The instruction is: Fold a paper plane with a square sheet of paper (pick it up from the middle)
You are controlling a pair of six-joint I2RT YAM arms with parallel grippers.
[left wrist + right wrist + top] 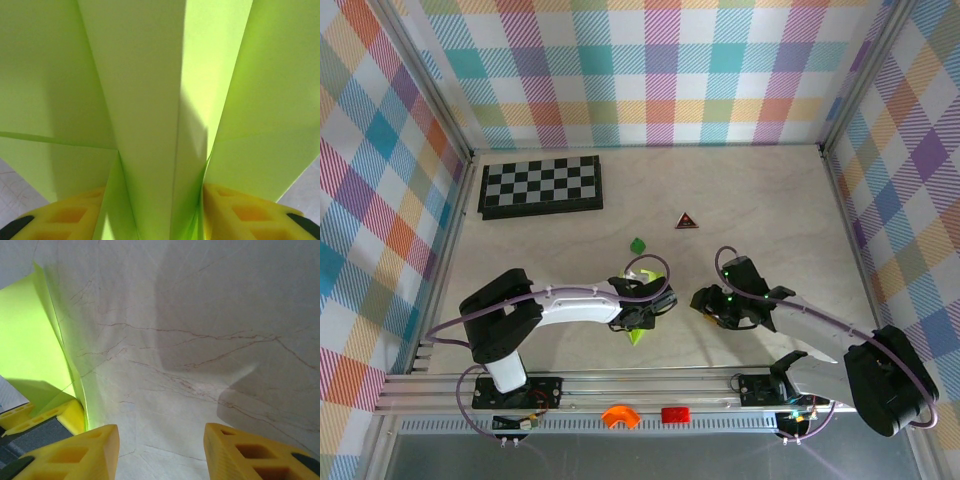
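Observation:
The lime yellow-green paper plane (150, 100) is between the yellow fingers of my left gripper (156, 220), which is opening around its folded body; its wings spread to either side. From above, the left gripper (642, 318) is over the near middle of the table, and part of the plane (638, 336) pokes out below it. My right gripper (705, 302) hovers a little to the right, open, with bare table between its fingers (85, 450). In the right wrist view, the plane (30, 340) and the left gripper's yellow fingertip show at the left edge.
A small dark green block (638, 244) lies beyond the left gripper. A dark triangular piece (687, 221) sits farther back. A checkerboard (541, 186) lies at the back left. Orange (619, 416) and red (674, 414) parts rest on the front rail.

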